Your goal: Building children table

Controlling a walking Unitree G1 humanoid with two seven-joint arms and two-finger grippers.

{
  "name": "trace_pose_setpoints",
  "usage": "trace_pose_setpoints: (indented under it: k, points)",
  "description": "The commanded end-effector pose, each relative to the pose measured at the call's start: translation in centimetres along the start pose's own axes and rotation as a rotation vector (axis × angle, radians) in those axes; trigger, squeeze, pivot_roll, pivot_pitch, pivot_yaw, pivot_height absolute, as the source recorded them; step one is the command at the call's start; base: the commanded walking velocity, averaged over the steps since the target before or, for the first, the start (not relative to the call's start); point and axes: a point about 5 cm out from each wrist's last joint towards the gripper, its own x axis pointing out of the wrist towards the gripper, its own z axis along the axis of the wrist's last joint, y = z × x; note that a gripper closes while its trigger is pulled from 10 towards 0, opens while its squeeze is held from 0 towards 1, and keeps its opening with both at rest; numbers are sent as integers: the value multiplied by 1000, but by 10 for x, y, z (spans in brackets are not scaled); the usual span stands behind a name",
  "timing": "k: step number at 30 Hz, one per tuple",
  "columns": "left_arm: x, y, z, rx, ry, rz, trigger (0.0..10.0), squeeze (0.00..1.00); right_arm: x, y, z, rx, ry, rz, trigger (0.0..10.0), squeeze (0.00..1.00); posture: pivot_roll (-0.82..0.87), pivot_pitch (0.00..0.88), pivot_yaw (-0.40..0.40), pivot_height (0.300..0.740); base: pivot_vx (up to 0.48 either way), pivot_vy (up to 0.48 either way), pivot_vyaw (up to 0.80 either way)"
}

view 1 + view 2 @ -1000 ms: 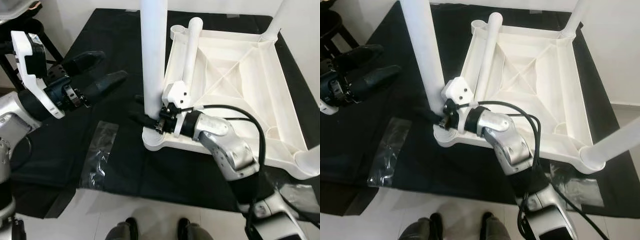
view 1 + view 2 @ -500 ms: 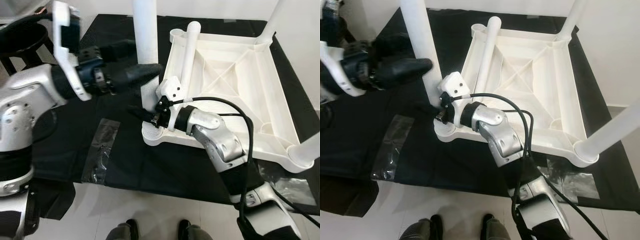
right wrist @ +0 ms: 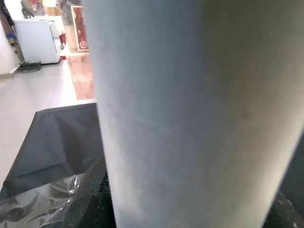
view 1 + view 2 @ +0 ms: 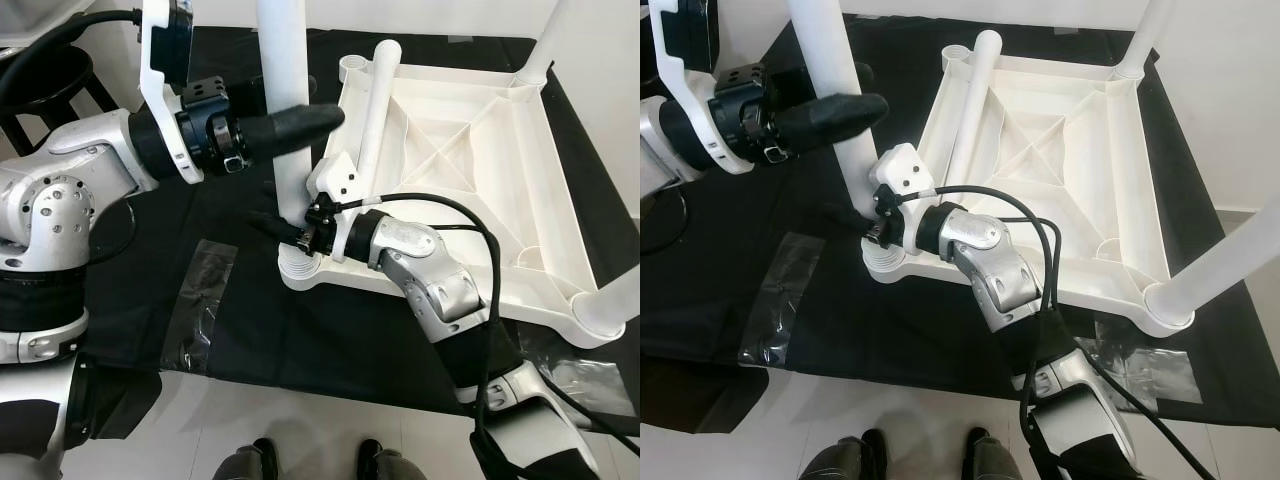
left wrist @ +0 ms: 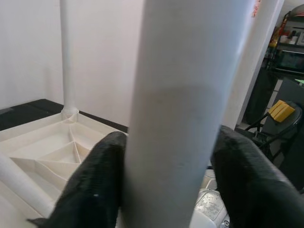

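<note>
Inverted white tabletop [image 4: 470,150] lies on a black cloth [image 4: 120,290] on a table. One white leg [image 4: 285,110] stands upright in the near-left corner socket [image 4: 305,270]. Left gripper [image 4: 285,120] sits high on this leg, fingers [image 5: 92,190] spread to either side of it; contact cannot be told. Right gripper [image 4: 285,228] sits low at the leg's base, just above the socket, fingers either side; grip cannot be told. A loose leg [image 4: 372,110] lies along the tabletop's underside. Clear plastic bag [image 4: 200,305] lies on the cloth, left of the socket.
</note>
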Motion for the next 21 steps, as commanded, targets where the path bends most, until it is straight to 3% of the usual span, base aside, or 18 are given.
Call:
trace_pose_setpoints:
  k: [1, 5, 6, 7, 8, 13, 16, 17, 18, 19, 20, 21]
  points:
    - [7, -6, 0, -2, 20, -59, 0, 0, 1, 1, -14, 19, 71, -11, 10000, 0, 47, 241, 24, 740, 0, 0, 0]
    - [8, -6, 1, -7, 27, -78, 0, 0, -1, -5, -13, 34, 58, -20, 10000, 0, 50, 240, 26, 740, 0, 0, 0]
    - [9, -6, 1, -6, 32, -88, 0, 0, -3, -8, -10, 51, 42, -12, 10000, 224, 50, 240, 26, 740, 0, 0, 0]
    - [9, -6, 1, -6, 32, -88, 0, 0, -3, -8, -10, 51, 42, -12, 10000, 224, 50, 240, 26, 740, 0, 0, 0]
    - [11, -7, 2, -3, 38, -99, 0, 0, -6, -12, -4, 57, 15, 14, 10000, 1000, 52, 237, 29, 740, 0, 0, 0]
    - [13, -9, 3, 4, 47, -117, 0, 0, -12, -19, 8, 37, -25, 109, 10000, 1000, 49, 234, 31, 740, 0, 0, 0]
    - [15, -12, 4, 20, 56, -139, 0, 0, -24, -29, 25, 8, -39, 362, 10000, 965, 46, 231, 31, 740, 0, 0, 0]
    - [15, -12, 4, 20, 56, -139, 0, 0, -24, -29, 25, 8, -39, 362, 10000, 965, 46, 231, 31, 740, 0, 0, 0]
    - [16, -13, 4, 21, 55, -142, 0, 0, -26, -32, 29, 8, -39, 407, 10000, 216, 48, 229, 29, 740, 0, 0, 0]
    - [16, -13, 4, 21, 55, -142, 0, 0, -26, -32, 29, 8, -39, 407, 10000, 216, 48, 229, 29, 740, 0, 0, 0]
    - [16, -13, 4, 22, 54, -144, 0, 0, -26, -35, 31, 13, -43, 443, 10000, 0, 48, 228, 30, 740, 0, 0, 0]
    - [16, -13, 4, 22, 54, -144, 0, 0, -26, -35, 31, 13, -43, 443, 10000, 0, 48, 228, 30, 740, 0, 0, 0]
